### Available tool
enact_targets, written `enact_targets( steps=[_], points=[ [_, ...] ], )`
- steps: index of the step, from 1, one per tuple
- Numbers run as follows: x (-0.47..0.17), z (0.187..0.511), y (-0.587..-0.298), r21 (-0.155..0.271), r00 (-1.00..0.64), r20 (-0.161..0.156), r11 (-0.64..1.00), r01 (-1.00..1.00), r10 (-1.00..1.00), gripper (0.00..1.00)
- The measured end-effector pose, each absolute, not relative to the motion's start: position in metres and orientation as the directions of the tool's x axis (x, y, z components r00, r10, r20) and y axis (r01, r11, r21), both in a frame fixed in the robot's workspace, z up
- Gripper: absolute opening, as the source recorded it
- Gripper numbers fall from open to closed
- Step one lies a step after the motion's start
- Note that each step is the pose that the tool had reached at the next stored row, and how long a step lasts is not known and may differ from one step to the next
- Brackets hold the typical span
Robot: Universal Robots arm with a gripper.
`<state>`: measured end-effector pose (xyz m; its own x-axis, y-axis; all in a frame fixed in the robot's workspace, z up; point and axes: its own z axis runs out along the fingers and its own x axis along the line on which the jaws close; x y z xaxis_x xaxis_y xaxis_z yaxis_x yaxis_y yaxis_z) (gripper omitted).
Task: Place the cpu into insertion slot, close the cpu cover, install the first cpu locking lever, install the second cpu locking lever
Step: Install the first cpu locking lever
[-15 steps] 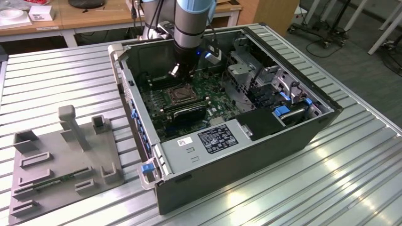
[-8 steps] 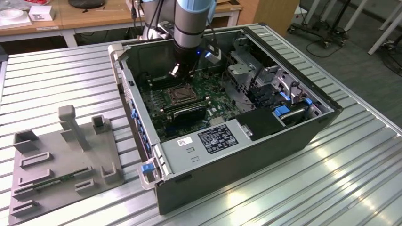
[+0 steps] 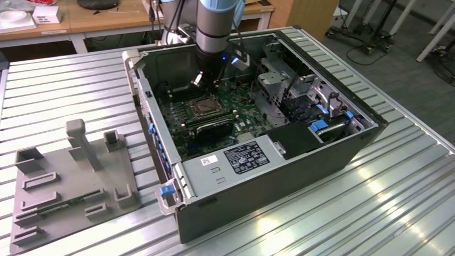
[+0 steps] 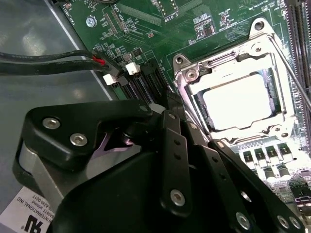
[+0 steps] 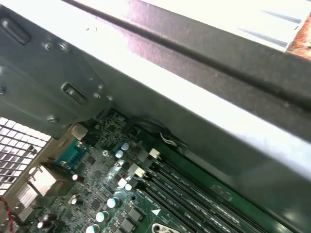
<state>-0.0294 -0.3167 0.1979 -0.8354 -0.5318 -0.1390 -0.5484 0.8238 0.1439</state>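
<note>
The cpu (image 4: pixel 238 101) lies flat in the insertion slot (image 3: pixel 202 107) on the green board inside the open computer case. The silver cpu cover (image 4: pixel 221 62) lies down around it, its window showing the chip's bright top. A thin metal lever rod (image 4: pixel 293 73) runs along one side of the socket. In the exterior view my gripper (image 3: pixel 200 81) hangs inside the case just behind the socket, a little above the board. In the second wrist view its black linkage (image 4: pixel 170 160) fills the foreground beside the socket, holding nothing that I can see.
The case wall (image 5: pixel 146 97) stands close behind the arm. A drive cage (image 3: pixel 284 85) stands at the exterior view's right. Long memory slots (image 5: pixel 194 194) run beside the socket, and black cables (image 4: pixel 48 63) cross the board. A grey fixture plate (image 3: pixel 71 181) lies on the slatted table.
</note>
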Motion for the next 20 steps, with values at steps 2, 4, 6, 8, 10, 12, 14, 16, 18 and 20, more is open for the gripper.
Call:
enact_targets(
  steps=[2,4,6,8,10,12,14,16,18,20],
  points=[
    [-0.029,0.198,-0.315,0.136,-0.834,-0.134,0.824,-0.551,-0.535,0.11],
    [-0.029,0.198,-0.314,0.128,-0.833,-0.129,0.824,-0.553,-0.539,0.11],
    [-0.029,0.198,-0.313,0.121,-0.832,-0.124,0.824,-0.554,-0.541,0.11],
    [-0.029,0.198,-0.313,0.118,-0.831,-0.122,0.824,-0.555,-0.542,0.11],
    [-0.029,0.200,-0.313,0.118,-0.831,-0.122,0.824,-0.555,-0.542,0.11],
    [-0.029,0.204,-0.313,0.118,-0.831,-0.122,0.824,-0.554,-0.542,0.11],
    [-0.029,0.206,-0.313,0.118,-0.831,-0.123,0.824,-0.555,-0.542,0.11],
    [-0.029,0.209,-0.313,0.118,-0.831,-0.123,0.824,-0.554,-0.542,0.11],
    [-0.029,0.213,-0.313,0.119,-0.831,-0.123,0.824,-0.554,-0.542,0.11],
    [-0.029,0.216,-0.313,0.118,-0.831,-0.122,0.824,-0.554,-0.542,0.11]
  ],
)
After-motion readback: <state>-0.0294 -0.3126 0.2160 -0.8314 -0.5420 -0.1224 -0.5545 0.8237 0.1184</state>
